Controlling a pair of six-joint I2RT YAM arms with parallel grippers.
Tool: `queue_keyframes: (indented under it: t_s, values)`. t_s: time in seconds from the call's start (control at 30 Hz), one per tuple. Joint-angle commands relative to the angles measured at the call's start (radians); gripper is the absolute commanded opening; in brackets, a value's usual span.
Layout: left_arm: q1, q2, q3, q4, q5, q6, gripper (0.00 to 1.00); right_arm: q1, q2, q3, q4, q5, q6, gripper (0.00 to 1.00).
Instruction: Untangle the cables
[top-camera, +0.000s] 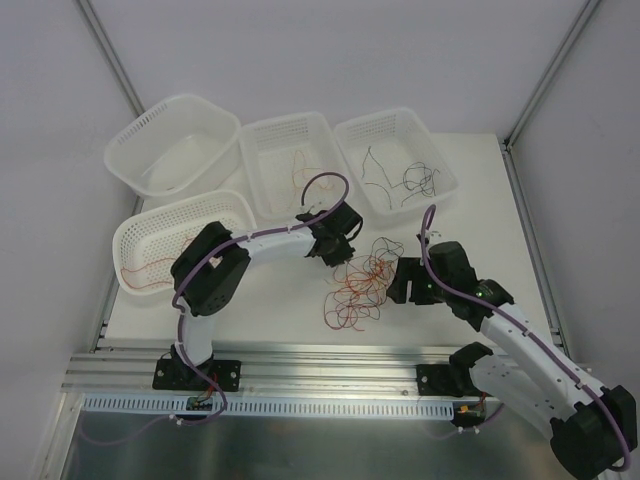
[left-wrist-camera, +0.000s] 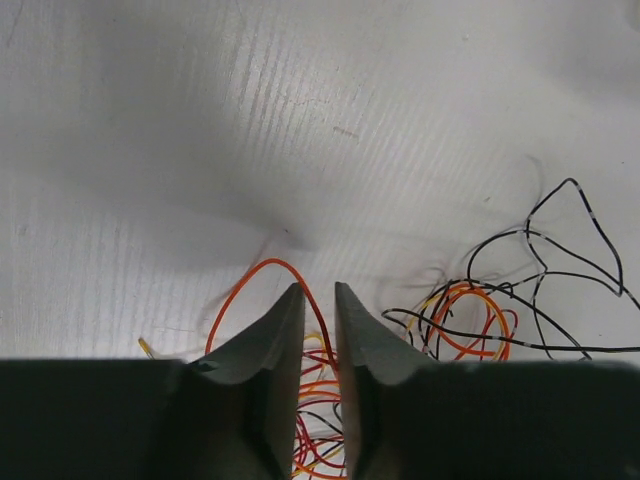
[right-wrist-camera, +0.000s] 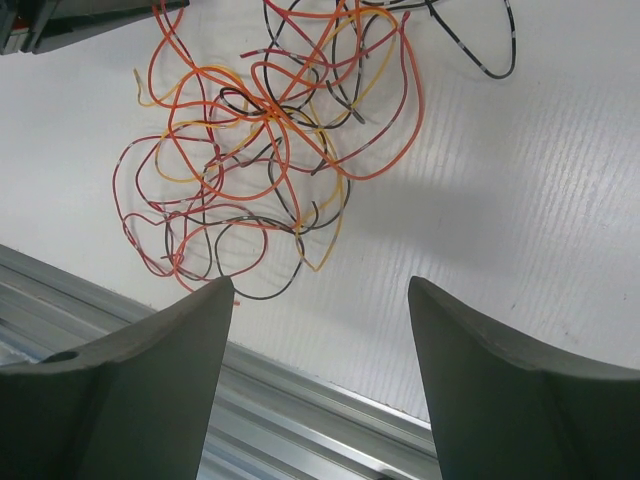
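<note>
- A loose tangle of hair-thin cables (top-camera: 358, 283) in red, orange, dark red-brown and black lay on the white table (top-camera: 480, 200), near its front edge and between the two robot grippers.
- The left gripper (top-camera: 335, 250) sat at the tangle's far-left edge with its dark jaws drawn narrow, a slim gap between them. In the left wrist view, red and orange strands showed through that gap, and an orange loop (left-wrist-camera: 268, 266) arched up just ahead of the fingertips.
- The right gripper (top-camera: 405, 285) stood at the tangle's right side with its jaws spread wide and nothing between them. In its wrist view the knot (right-wrist-camera: 260, 150) lay on the table beyond its fingers (right-wrist-camera: 150, 380), clear of both.
- A silver aluminium rail (right-wrist-camera: 250, 400) ran along the table's front edge below that gripper.
- Four white perforated plastic baskets stood behind and to the left:
  - the lower-left basket (top-camera: 140, 225) held red strands;
  - the middle basket (top-camera: 262, 135) held a red-brown one;
  - the right-hand basket (top-camera: 440, 165) held black ones.
</note>
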Motion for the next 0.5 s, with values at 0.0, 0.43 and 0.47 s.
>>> queue_keyframes:
  t_s: [0.0, 0.43, 0.47]
  values:
    - [0.004, 0.015, 0.030, -0.001, 0.018, -0.016, 0.15, 0.003, -0.007, 0.003, 0.004, 0.015, 0.011, 0.75]
    - [-0.020, -0.161, -0.076, -0.001, -0.039, 0.107, 0.00, 0.003, 0.185, 0.135, 0.130, 0.089, 0.103, 0.75]
    - [-0.025, -0.183, -0.084, -0.002, -0.042, 0.116, 0.00, 0.003, 0.203, 0.157, 0.142, 0.080, 0.110, 0.75]
